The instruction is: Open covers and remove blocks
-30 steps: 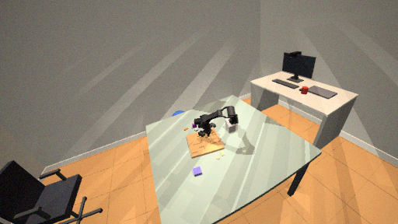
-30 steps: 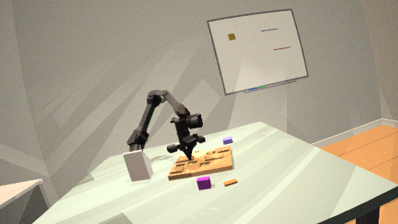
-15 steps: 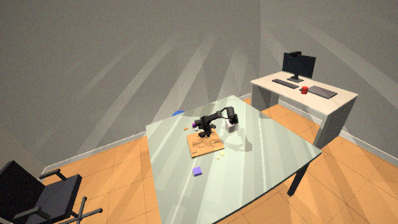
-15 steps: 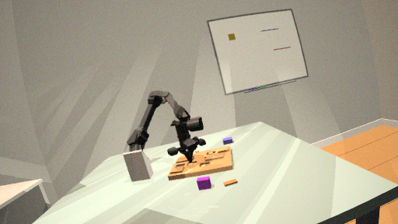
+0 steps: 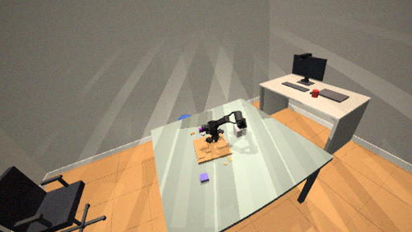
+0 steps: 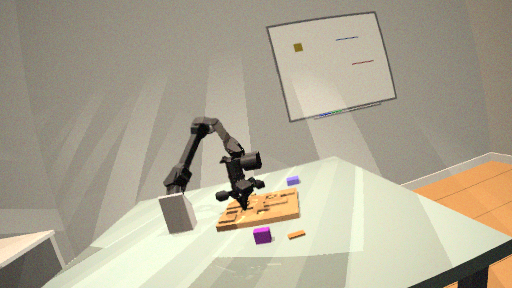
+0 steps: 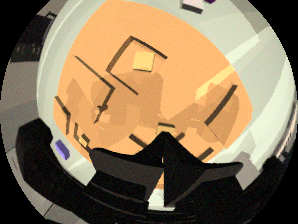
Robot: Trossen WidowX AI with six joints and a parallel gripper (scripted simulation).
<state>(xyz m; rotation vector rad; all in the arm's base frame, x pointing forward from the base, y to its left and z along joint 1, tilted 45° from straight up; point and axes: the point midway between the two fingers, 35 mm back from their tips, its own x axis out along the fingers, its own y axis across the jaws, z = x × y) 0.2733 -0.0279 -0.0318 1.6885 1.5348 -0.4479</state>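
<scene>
The orange puzzle board (image 5: 203, 151) (image 6: 260, 220) (image 7: 185, 55) lies on the table, with dark slots and edges in its top. My gripper (image 6: 244, 207) (image 7: 164, 135) is shut and empty, its tips low at the board's surface near the arm-base side. A yellow square piece (image 7: 143, 60) shows on the board, and another small one (image 7: 166, 127) lies just beyond the tips. A violet block (image 5: 204, 177) (image 6: 292, 180) (image 7: 62, 149) and a purple block (image 5: 200, 130) (image 6: 262, 235) rest on the table, clear of the board. The fingers hide part of the board; cover positions are hard to tell.
A flat orange piece (image 5: 192, 133) (image 6: 296, 234) lies on the table near the purple block. Two small yellow pieces (image 5: 230, 159) (image 5: 225, 163) lie beside the board on another side. A white box stands near the board.
</scene>
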